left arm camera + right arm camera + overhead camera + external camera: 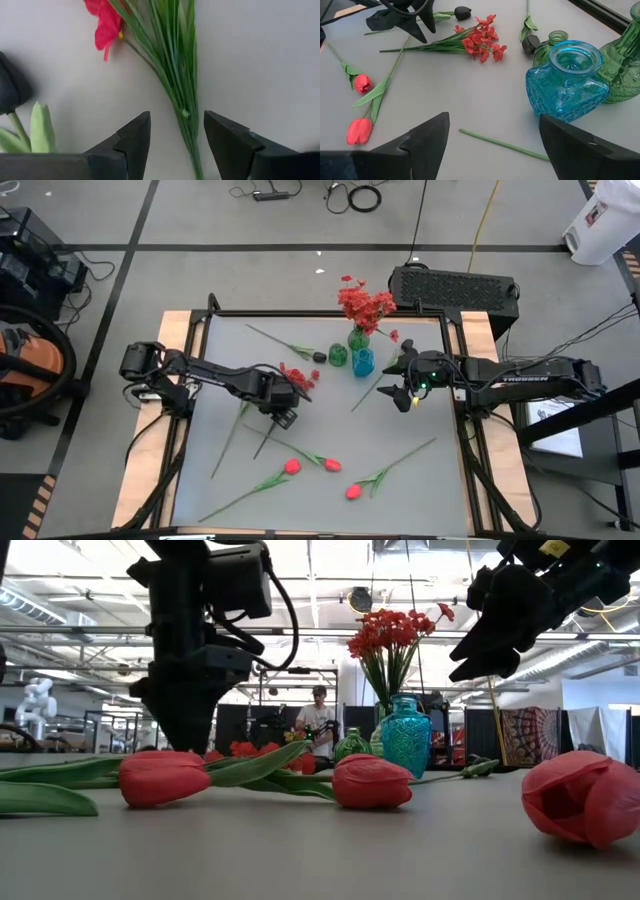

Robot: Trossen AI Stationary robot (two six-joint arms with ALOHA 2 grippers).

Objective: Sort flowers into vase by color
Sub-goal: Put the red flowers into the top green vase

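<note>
1. Grey surface (pixel 420 480), frame centre: red blossom spray (pixel 297 376) lying flat.
2. Left hand (pixel 175 145) released, straddling its stems (pixel 175 75); thin bundle may splay, slip.
3. Right hand (pixel 492 150) released, idle near blue vase (pixel 567 82).

A robotics lab or open industrial workspace: the framed work table (pixel 420 480) stands on a grey concrete floor (pixel 200 220) marked with dark tape lines, loose cables (pixel 355 195) trailing across it. Beyond the table, exposed ceiling beams (pixel 320 585), dark partition screens (pixel 465 735) and a person (pixel 318 720) at another station.
</note>
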